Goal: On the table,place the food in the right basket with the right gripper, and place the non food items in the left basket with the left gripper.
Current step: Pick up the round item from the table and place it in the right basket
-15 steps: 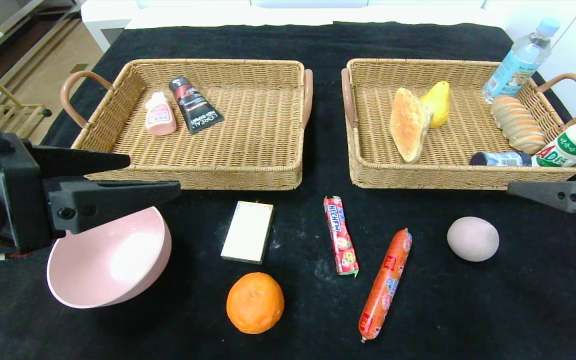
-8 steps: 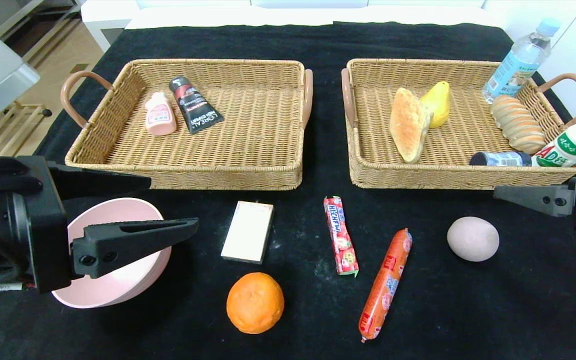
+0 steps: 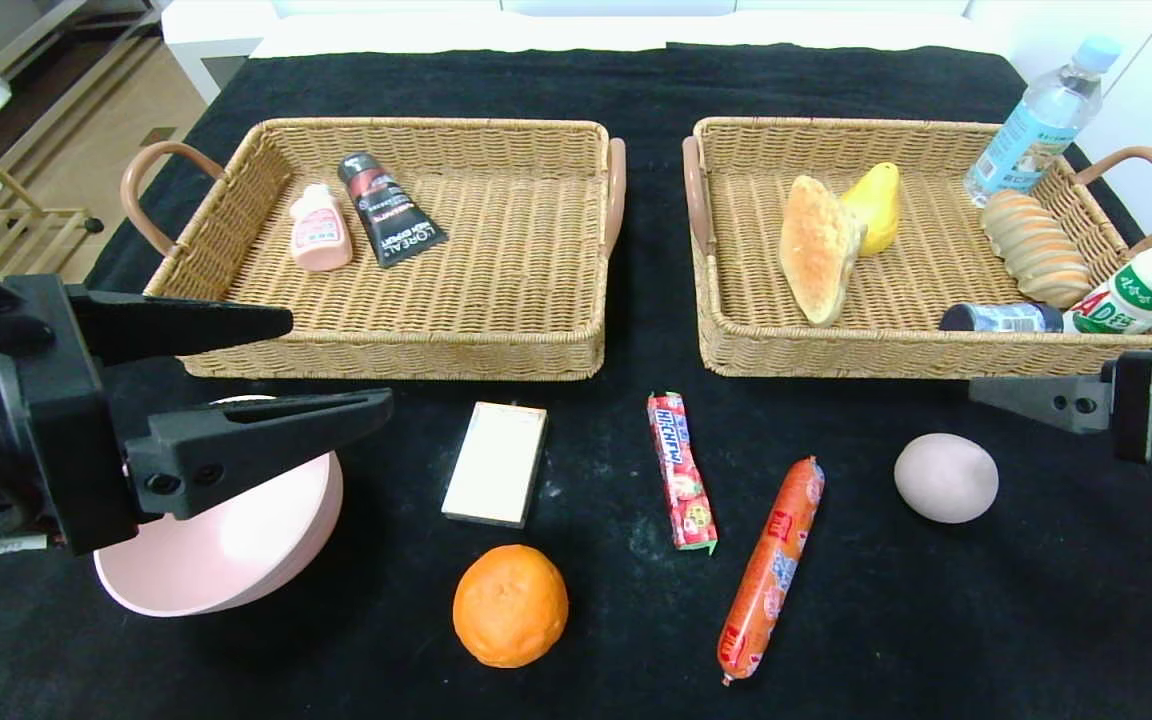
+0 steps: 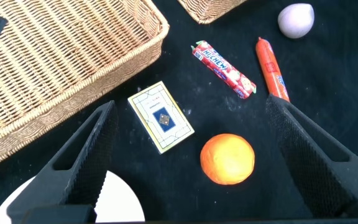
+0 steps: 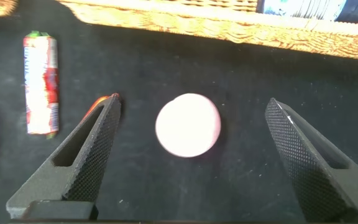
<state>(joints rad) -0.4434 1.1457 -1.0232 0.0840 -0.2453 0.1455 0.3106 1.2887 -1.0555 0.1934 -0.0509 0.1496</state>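
On the black table lie a pink bowl (image 3: 236,545), a white card box (image 3: 495,463), a red candy roll (image 3: 680,471), an orange sausage (image 3: 771,565), an orange (image 3: 510,605) and a pale onion (image 3: 946,477). My left gripper (image 3: 341,362) is open and empty, hovering over the bowl; in its wrist view (image 4: 190,106) the card box (image 4: 161,116) and the orange (image 4: 228,159) lie between its fingers. My right gripper (image 3: 986,392) is open and empty above the onion (image 5: 188,124), which sits between its fingers (image 5: 95,146).
The left basket (image 3: 386,345) holds a pink bottle (image 3: 319,228) and a black tube (image 3: 389,209). The right basket (image 3: 836,362) holds bread (image 3: 816,248), a yellow pear (image 3: 874,205), a ridged roll (image 3: 1034,247), a dark can (image 3: 1001,317) and a milk bottle (image 3: 1146,285). A water bottle (image 3: 1041,120) leans in the basket's back right corner.
My left gripper has dipped over the bowl, then risen a little and shifted forward. My right gripper has crept left towards the onion. No object has moved.
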